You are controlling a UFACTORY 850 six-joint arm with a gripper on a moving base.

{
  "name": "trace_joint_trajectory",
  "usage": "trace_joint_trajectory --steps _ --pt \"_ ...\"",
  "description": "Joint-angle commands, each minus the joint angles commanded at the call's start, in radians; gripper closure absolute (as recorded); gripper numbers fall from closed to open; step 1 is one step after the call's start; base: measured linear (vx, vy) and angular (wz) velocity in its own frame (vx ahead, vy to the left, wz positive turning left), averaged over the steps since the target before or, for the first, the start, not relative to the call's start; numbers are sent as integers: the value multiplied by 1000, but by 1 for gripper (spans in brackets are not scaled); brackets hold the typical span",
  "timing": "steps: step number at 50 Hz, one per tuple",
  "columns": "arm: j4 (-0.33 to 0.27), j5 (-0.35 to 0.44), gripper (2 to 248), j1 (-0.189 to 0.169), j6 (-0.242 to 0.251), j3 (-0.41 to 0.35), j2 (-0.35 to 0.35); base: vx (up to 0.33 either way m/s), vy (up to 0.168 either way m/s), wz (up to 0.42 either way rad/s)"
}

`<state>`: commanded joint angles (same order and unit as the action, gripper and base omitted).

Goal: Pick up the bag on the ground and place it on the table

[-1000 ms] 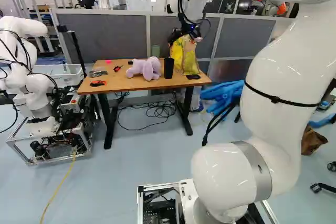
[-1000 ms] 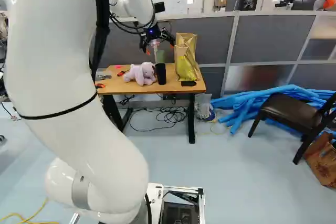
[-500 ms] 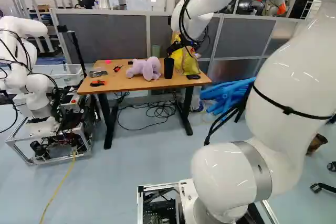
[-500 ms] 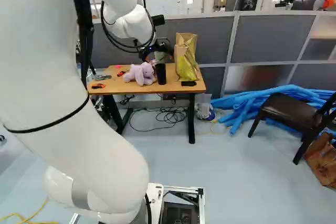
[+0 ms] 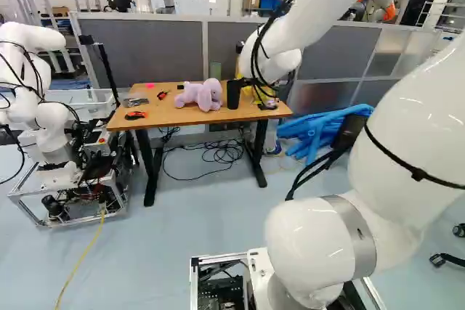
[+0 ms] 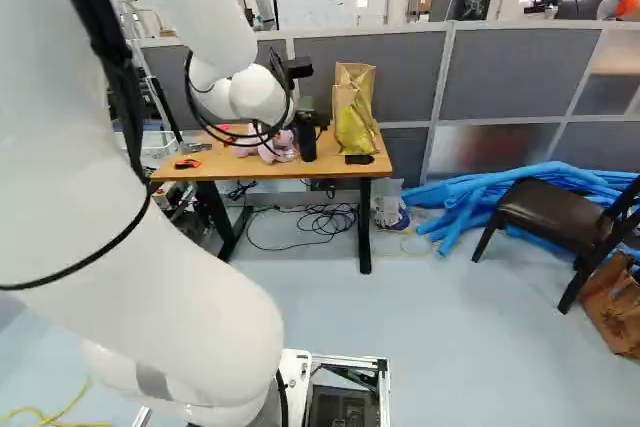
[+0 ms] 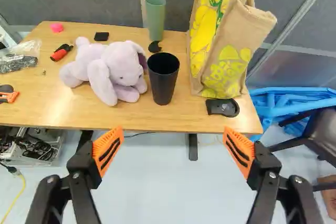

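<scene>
In the right base view my gripper [image 6: 314, 121] is a dark shape in front of the table's back part, partly behind the wrist. The wrist view shows the gripper [image 7: 173, 141] open, its orange pads wide apart with nothing between them. Ahead of it is the wooden table [image 7: 173, 120]. A tan bag with yellow print [image 7: 223, 51] stands upright on the table's right part, also seen in the right base view [image 6: 354, 112]. A brown bag [image 6: 610, 309] rests on the floor by the chair; in the wrist view only part of this bag [image 7: 329, 195] shows.
On the table are a purple plush elephant [image 7: 107, 69], a black cup [image 7: 163, 77], a green cup [image 7: 156, 17], a black object [image 7: 222, 107] and small tools. A dark chair [image 6: 555, 215] stands before blue tubes [image 6: 465, 202]. Another robot [image 5: 47, 107] is at the left.
My arm has swung and come lower, carrying the open gripper down from above the table's back. In the left base view the forearm now covers much of the tan bag. The base has not moved.
</scene>
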<state>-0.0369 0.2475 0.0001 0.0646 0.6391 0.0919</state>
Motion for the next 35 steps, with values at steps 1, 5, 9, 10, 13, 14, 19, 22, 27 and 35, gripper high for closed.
trace_joint_trajectory --steps 1,5,9,10,13,14,19,22,27,35 --pt "1 12 3 0 -1 -10 4 0 0 0" --pt "3 58 3 0 -6 -51 17 0 0 0" --pt "6 102 3 0 -11 -90 31 0 0 0" --pt "7 113 3 0 -12 -99 34 0 0 0" --pt "9 144 3 0 -15 -127 43 0 0 0" --pt "9 154 3 0 -16 -136 46 0 0 0" --pt "12 206 3 0 -21 -182 62 0 0 0" --pt "14 235 3 0 -24 -207 70 0 0 0" --pt "17 280 3 0 -29 -247 84 0 0 0" --pt "20 347 3 0 -36 -306 104 0 0 0"
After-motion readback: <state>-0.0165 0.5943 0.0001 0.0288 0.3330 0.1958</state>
